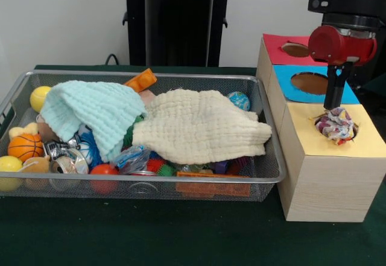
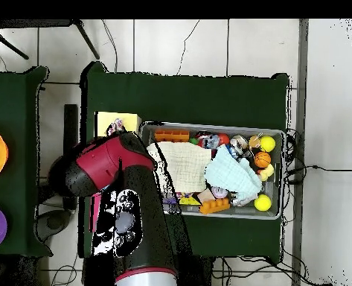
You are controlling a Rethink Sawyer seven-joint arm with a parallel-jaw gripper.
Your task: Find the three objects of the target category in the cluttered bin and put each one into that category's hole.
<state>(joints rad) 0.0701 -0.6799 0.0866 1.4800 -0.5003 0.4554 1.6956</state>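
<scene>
We count two cloths in the wire bin (image 1: 265, 171), one mint (image 1: 90, 115) and one cream (image 1: 199, 127), and three coloured tops on the wooden box (image 1: 329, 184). The front view shows a crumpled patterned rag (image 1: 336, 125) in the yellow top's hole; overhead, it still shows just past the arm (image 2: 126, 208). The gripper (image 1: 333, 97) hangs just above the rag; its fingers are together, but we cannot tell the rag's long axis.

A plain white wall (image 1: 60, 19) stands behind the dark green tabletop (image 1: 151, 236). The floor (image 2: 208, 45) has pale tiles, with black cables (image 2: 320, 167) lying across it.
</scene>
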